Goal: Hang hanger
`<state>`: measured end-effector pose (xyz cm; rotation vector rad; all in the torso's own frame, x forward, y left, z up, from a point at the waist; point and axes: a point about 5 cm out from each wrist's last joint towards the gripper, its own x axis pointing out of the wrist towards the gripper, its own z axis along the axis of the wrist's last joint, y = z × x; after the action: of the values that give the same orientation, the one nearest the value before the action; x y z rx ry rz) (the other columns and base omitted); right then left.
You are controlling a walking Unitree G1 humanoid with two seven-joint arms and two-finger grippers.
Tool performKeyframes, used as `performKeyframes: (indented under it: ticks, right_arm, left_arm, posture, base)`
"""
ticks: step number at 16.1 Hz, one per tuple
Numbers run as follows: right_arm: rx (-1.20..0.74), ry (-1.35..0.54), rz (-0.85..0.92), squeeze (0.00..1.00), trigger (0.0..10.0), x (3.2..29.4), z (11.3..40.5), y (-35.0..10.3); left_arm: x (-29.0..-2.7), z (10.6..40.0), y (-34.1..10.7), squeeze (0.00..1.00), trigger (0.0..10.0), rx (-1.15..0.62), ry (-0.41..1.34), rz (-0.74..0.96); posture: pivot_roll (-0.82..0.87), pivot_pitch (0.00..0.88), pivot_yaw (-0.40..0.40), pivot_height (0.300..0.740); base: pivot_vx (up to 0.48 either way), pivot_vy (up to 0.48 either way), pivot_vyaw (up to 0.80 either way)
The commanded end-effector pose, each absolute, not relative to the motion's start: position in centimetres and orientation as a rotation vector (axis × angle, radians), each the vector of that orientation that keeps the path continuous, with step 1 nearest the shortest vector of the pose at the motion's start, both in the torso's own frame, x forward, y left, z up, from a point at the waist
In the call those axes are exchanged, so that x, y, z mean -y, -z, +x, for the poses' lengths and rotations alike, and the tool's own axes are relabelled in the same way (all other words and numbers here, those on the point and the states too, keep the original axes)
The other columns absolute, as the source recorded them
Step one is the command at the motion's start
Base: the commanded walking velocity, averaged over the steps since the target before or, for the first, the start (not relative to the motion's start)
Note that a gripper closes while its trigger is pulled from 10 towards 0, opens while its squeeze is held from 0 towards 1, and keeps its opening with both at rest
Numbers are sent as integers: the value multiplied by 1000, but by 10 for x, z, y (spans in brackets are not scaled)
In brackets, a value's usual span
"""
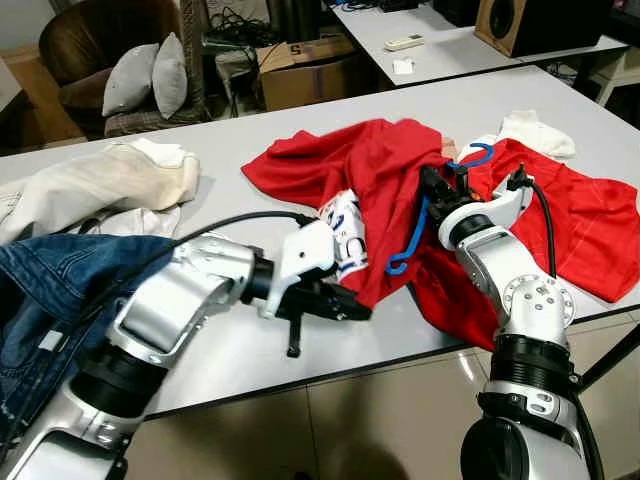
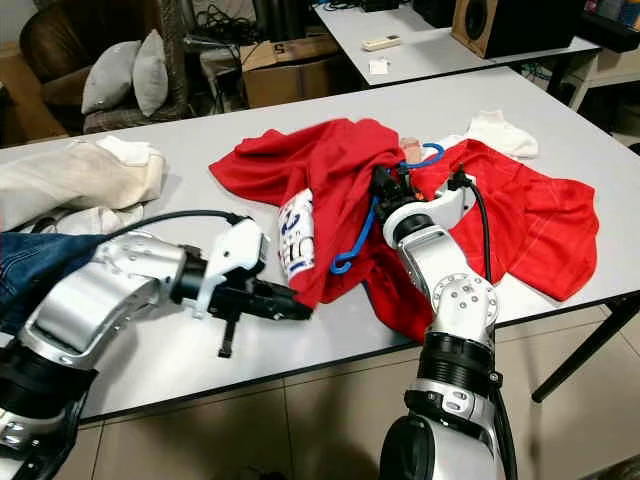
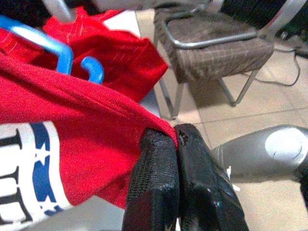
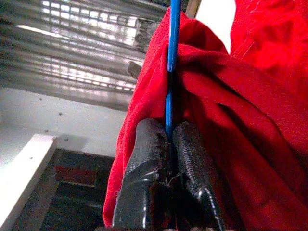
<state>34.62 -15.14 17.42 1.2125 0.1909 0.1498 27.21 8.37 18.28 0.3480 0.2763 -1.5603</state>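
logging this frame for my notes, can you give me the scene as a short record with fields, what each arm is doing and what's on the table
surface: white table
garment: red shirt spread on the table, white and blue print at its hem
hanger: blue hanger lying partly in the shirt
left gripper: jaws shut on the shirt's hem
right gripper: jaws shut on the hanger's thin bar, red cloth around it
other clothes: jeans, cream garment, white cloth

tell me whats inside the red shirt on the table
A blue plastic hanger is threaded into the red t-shirt: its hook and one curled end stick out, and the right gripper pinches its bar. The rest of the hanger is covered by cloth.
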Motion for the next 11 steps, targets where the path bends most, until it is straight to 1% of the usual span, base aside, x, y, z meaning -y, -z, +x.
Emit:
performKeyframes:
  ticks: [1,2,4,5,6,8,9,11]
  right_arm:
    - [-129,-154,1209,0,10000,153,353,-188]
    - [-135,-145,1169,0,10000,152,355,-186]
    - [-142,-129,1159,0,10000,151,357,-181]
    - [-147,-123,1134,0,10000,147,359,-178]
    - [-148,-124,1136,0,10000,146,360,-177]
    - [-135,-131,1162,0,10000,144,362,-179]
    - [-109,-125,1232,0,10000,144,366,-184]
    - [-76,-121,1301,0,10000,143,372,-191]
  left_arm:
    - [-76,267,-186,0,0,-260,1616,327]
    - [-72,266,-193,0,0,-231,1635,277]
    - [-67,267,-203,0,0,-183,1644,210]
    - [-65,267,-212,0,0,-152,1672,115]
    - [-65,266,-214,0,0,-147,1682,95]
    - [-65,263,-217,0,0,-153,1710,46]
    - [-64,262,-220,0,0,-146,1721,-13]
    - [-61,265,-227,0,0,-96,1698,-102]
  posture:
    - [-152,0,100,740]
    - [-153,0,101,740]
    - [-152,0,100,740]
    - [-145,0,94,740]
    - [-145,0,94,740]
    - [-141,0,93,740]
    - [-139,0,93,740]
    - [-138,0,92,740]
  base:
    - [0,0,0]
    - [0,0,0]
    - [0,0,0]
    - [0,0,0]
    - [0,0,0]
    - [0,0,0]
    - [0,0,0]
    - [0,0,0]
